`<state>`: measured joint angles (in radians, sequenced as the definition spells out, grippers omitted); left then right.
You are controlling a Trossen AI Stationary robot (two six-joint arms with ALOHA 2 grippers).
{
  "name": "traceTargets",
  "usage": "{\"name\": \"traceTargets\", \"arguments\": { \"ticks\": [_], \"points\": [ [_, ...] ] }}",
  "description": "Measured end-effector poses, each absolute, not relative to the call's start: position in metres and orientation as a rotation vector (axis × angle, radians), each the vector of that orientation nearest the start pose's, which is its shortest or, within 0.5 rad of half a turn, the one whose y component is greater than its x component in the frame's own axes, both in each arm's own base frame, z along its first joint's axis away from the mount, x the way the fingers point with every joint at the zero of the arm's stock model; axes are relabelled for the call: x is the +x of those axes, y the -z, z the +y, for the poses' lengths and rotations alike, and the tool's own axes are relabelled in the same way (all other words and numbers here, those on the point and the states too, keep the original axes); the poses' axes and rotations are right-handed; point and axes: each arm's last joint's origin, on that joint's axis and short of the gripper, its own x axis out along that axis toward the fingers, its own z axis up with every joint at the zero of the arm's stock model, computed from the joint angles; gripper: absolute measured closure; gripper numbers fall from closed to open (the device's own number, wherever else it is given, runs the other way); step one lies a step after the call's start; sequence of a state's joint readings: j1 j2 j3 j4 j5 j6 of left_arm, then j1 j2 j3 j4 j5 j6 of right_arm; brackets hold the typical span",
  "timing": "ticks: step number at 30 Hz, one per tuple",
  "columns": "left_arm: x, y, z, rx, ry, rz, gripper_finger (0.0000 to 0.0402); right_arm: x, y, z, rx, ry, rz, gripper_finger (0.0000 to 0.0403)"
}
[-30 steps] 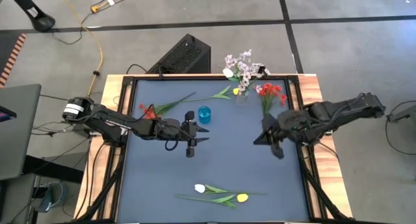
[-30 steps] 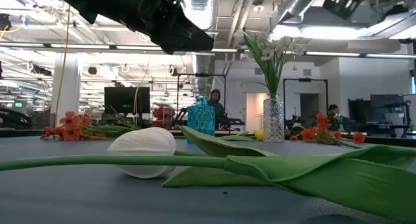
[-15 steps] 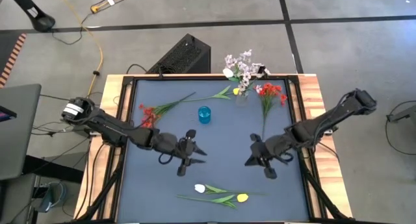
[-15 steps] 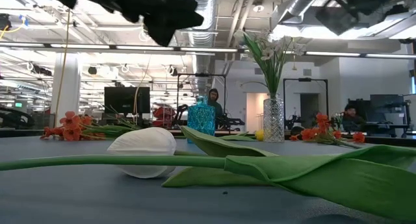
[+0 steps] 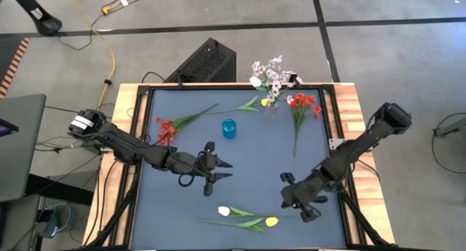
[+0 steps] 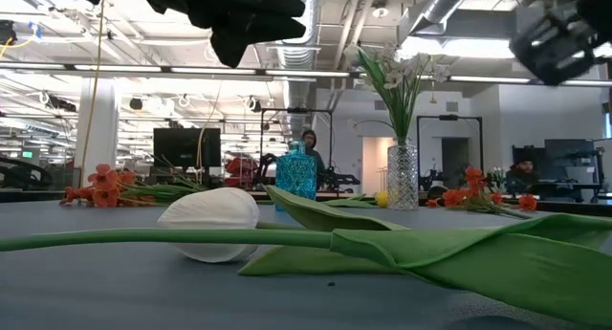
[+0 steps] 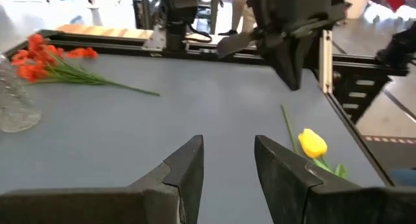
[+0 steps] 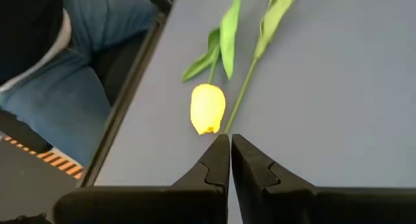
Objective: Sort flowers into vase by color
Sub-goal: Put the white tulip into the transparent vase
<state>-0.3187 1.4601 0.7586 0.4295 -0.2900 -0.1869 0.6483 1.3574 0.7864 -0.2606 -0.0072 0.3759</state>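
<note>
My right tool (image 8: 229, 149), tips nearly together, hangs just behind the yellow tulip (image 8: 208, 108); light, floppy, so I'd pinch its thin stem (image 8: 242, 94).

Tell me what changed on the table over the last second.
The right pincer swung from beside the red flowers toward the yellow tulip, shut and holding nothing. The left pincer moved a little toward the white tulip, open and empty. No flower moved.

Left gripper (image 7: 226, 160) parted — right gripper (image 8: 230, 150) closed
</note>
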Motion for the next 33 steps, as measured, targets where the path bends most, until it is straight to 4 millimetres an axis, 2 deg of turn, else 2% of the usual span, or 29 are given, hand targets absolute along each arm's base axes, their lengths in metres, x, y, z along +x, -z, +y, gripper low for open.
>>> {"name": "traceTargets", "arguments": {
  "ticks": [5, 12, 16, 20, 27, 33],
  "points": [
    [0.295, -0.227, -0.090, -0.106, 0.034, 0.278, 0.0276, 0.229, -0.190, 0.167, 0.088, -0.396, 0.961, 0.0357],
    [0.295, -0.226, -0.090, -0.113, 0.031, 0.281, 0.0276, 0.280, -0.181, 0.172, 0.176, -0.317, 0.968, 0.0354],
    [0.294, -0.224, -0.092, -0.120, 0.075, 0.305, 0.0276, 0.304, -0.181, 0.173, 0.206, -0.327, 1.000, 0.0333],
    [0.294, -0.224, -0.093, -0.109, 0.089, 0.313, 0.0276, 0.321, -0.178, 0.175, 0.205, -0.315, 1.014, 0.0296],
    [0.293, -0.223, -0.094, -0.084, 0.100, 0.321, 0.0276, 0.336, -0.163, 0.185, 0.219, -0.302, 1.053, 0.0238],
    [0.291, -0.220, -0.096, -0.086, 0.131, 0.359, 0.0276, 0.336, -0.147, 0.192, 0.264, -0.279, 1.124, 0.0219]
  ]
}}
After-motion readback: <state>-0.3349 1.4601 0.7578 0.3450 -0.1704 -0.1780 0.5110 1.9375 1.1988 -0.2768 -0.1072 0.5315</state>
